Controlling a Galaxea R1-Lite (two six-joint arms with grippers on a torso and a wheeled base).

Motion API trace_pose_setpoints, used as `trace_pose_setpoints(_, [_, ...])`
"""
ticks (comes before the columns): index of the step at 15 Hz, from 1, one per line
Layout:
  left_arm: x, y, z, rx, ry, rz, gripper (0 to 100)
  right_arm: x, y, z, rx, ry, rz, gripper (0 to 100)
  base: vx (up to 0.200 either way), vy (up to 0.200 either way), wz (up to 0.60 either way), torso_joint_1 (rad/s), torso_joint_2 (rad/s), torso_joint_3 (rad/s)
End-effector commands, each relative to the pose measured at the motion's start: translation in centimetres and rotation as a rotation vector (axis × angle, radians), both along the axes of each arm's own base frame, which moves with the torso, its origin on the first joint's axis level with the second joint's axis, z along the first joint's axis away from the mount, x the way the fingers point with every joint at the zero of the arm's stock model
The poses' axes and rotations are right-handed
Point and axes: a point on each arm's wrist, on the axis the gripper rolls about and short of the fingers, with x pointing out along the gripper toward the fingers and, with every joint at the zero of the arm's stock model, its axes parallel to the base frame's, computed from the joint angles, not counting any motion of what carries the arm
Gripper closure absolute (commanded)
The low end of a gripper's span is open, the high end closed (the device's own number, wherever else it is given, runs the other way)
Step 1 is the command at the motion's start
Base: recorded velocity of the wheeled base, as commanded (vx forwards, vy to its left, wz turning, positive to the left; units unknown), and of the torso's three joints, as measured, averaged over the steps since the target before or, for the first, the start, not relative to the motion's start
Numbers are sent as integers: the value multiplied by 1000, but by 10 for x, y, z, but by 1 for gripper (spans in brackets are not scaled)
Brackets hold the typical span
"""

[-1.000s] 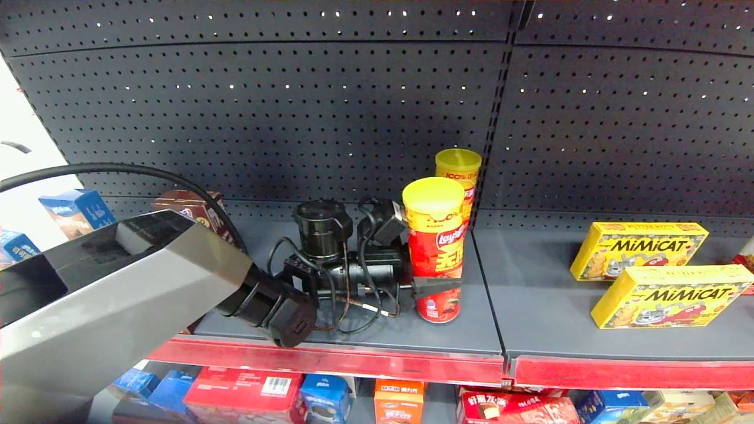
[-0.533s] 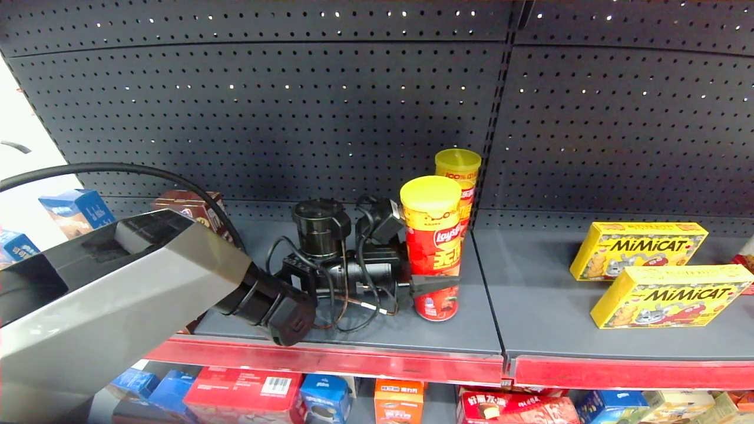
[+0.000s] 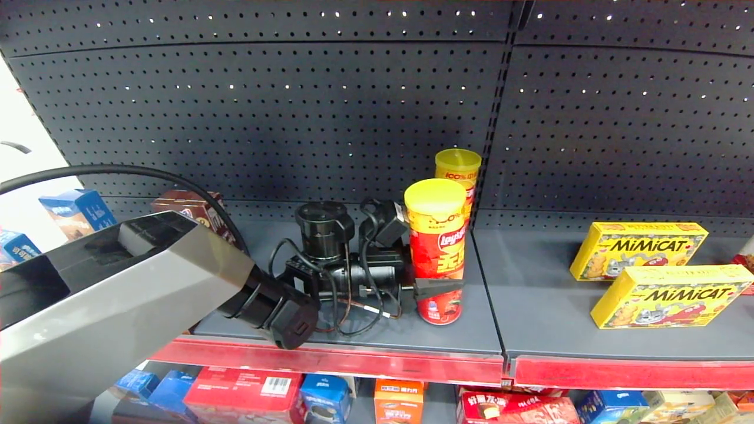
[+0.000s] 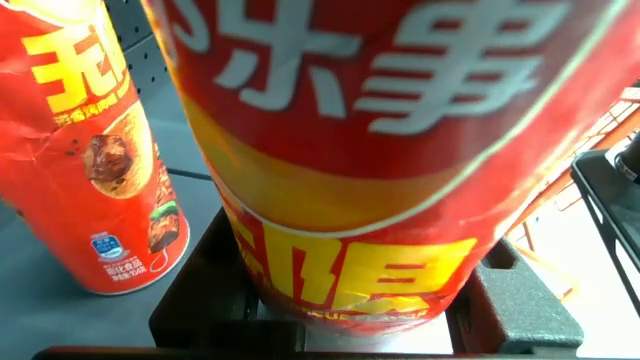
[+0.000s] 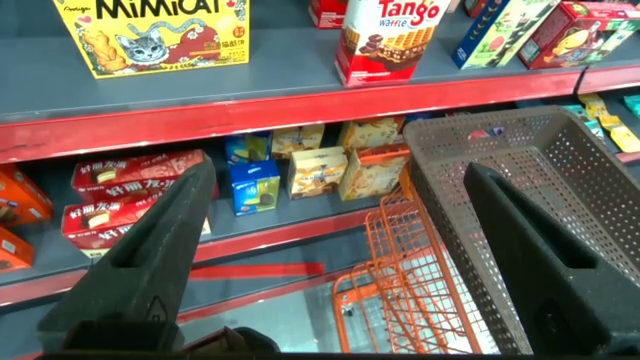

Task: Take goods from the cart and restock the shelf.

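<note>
Red chip can [image 3: 436, 235] is clasped upright at the shelf [image 3: 548, 318] by the left gripper [image 3: 437, 284]; the right gripper [image 5: 340, 255] is spread open.

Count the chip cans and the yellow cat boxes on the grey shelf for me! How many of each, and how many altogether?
Chip cans: 2, the front can held in the left gripper and the back can behind it.
Yellow boxes: 2, the back box and the front box.
Total: 4
</note>
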Motion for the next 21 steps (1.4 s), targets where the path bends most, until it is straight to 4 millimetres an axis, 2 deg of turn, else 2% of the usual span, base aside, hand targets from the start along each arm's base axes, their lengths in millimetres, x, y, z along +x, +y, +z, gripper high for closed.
trace_pose_setpoints(1, [-2, -3, 0, 0, 0, -9, 100, 0, 0, 0, 0, -2, 0, 0, 0, 0, 0, 0, 0, 0])
trace_pose_setpoints(4, [-4, -4, 0, 0, 0, -13, 100, -1, 0, 0, 0, -4, 0, 0, 0, 0, 0, 0, 0, 0])
trace_pose_setpoints(9, [-18, 0, 0, 14, 22, -22, 100, -1, 0, 0, 0, -5, 0, 0, 0, 0, 0, 0, 0, 0])
trace_pose_setpoints(21, [-22, -2, 6, 2, 22, -39, 100, -2, 0, 2, -3, -12, -5, 0, 0, 0, 0, 0, 0, 0])
